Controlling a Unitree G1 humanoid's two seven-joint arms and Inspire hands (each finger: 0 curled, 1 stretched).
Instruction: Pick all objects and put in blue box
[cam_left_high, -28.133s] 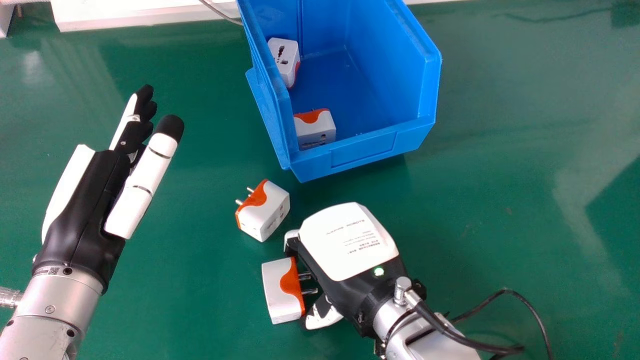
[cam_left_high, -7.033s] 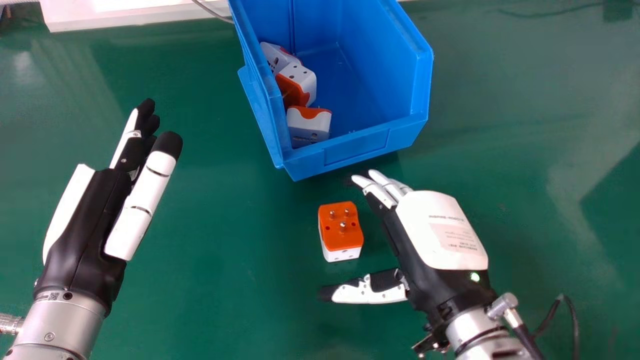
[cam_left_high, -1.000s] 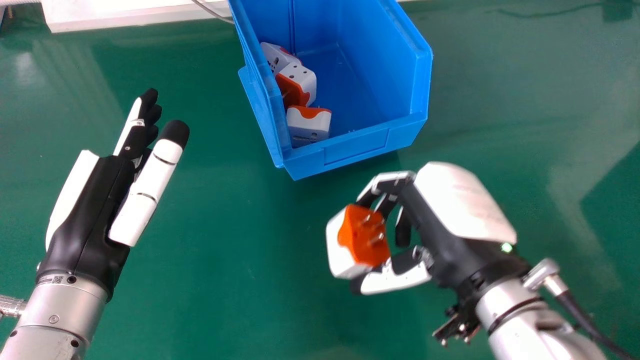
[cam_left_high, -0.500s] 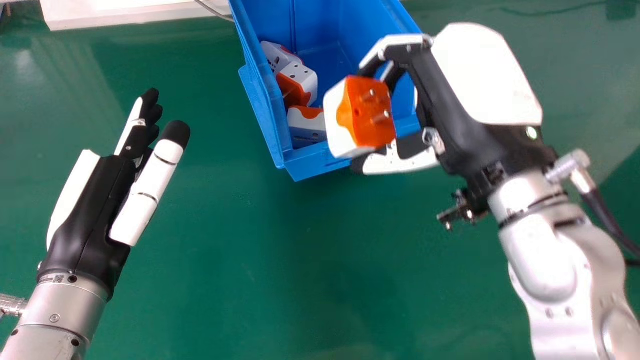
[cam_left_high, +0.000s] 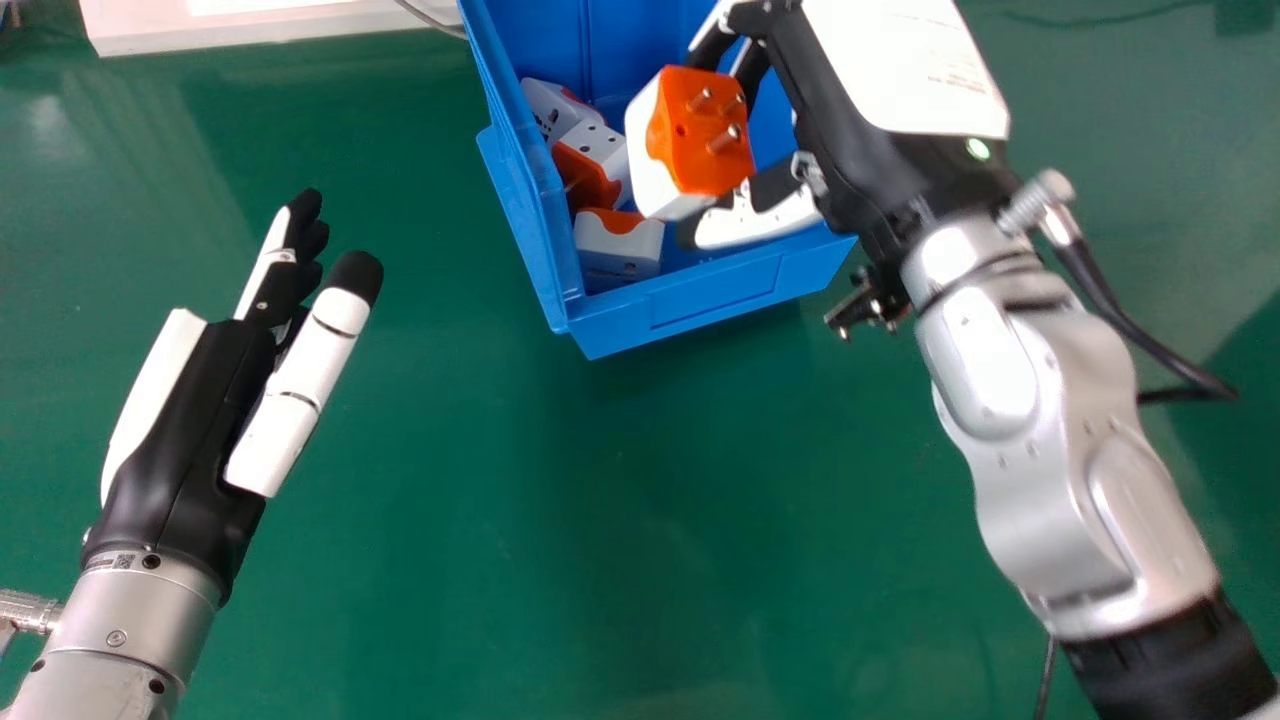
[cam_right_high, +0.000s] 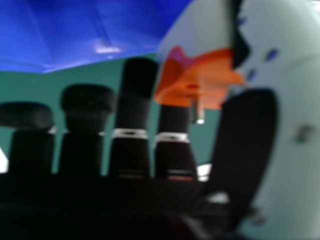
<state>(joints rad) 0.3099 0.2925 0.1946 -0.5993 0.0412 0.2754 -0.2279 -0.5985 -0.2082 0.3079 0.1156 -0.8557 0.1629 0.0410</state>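
The right hand (cam_left_high: 745, 215) pinches a plug adapter (cam_left_high: 688, 145) between thumb and fingers, over the blue box (cam_left_high: 715, 295); three adapters (cam_left_high: 618, 245) lie inside, beyond the thumb's side of the hand; only the held one seems left to drop in.

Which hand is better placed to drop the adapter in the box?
Right, I'd judge: the right hand holds the adapter over the blue box, while the open left hand is off to the robot's left.
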